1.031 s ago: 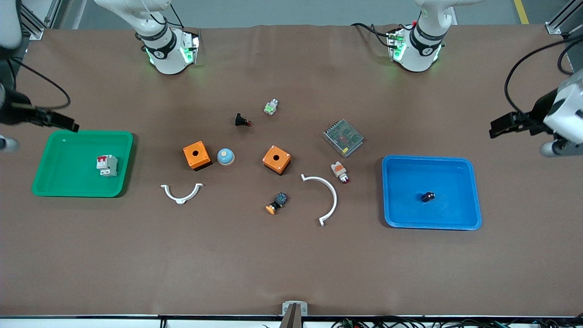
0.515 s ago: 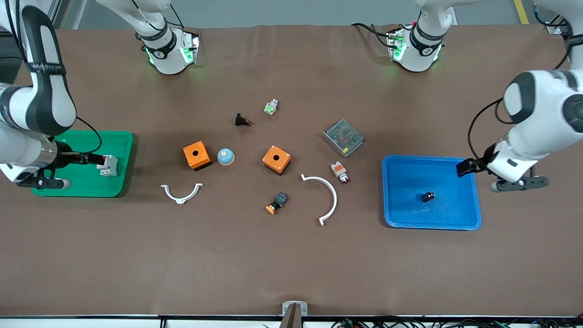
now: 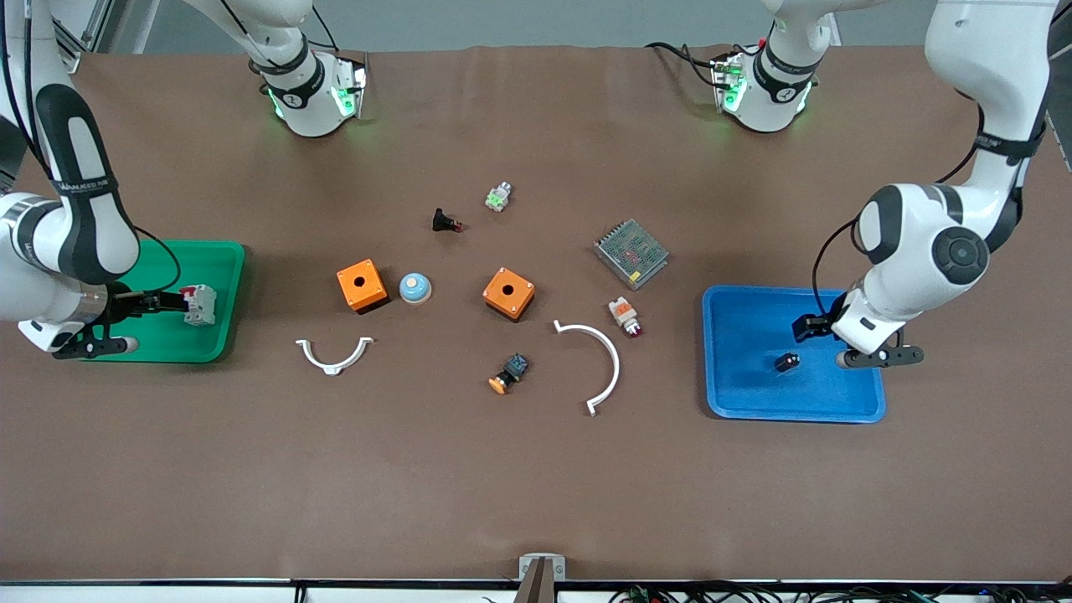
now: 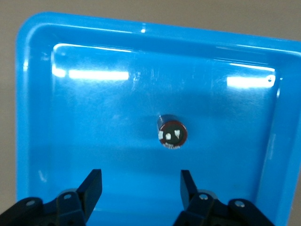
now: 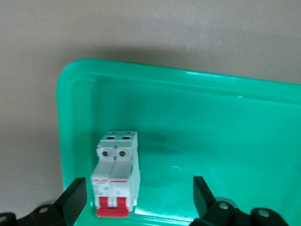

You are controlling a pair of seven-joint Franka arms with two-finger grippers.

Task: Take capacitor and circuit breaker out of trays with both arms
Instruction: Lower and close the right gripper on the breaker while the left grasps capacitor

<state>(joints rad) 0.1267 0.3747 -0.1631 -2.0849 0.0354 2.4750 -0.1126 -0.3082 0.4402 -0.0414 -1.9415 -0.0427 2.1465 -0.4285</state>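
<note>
Brown table cover [image 3: 536, 469] throughout; grey floor [image 3: 536, 25] above its top edge; aluminium framing [image 3: 63, 42] at one corner.

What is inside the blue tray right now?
Only the capacitor lies in the blue tray, untouched. The left gripper hangs open over the tray beside it. The left arm covers part of the tray's corner, so that patch is unseen.

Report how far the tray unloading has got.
Done: nothing is out yet. The capacitor lies in the blue tray, the circuit breaker in the green tray. In hand: the left gripper is open over the capacitor; the right gripper is open by the breaker. Left: grasp both and lift them out.
</note>
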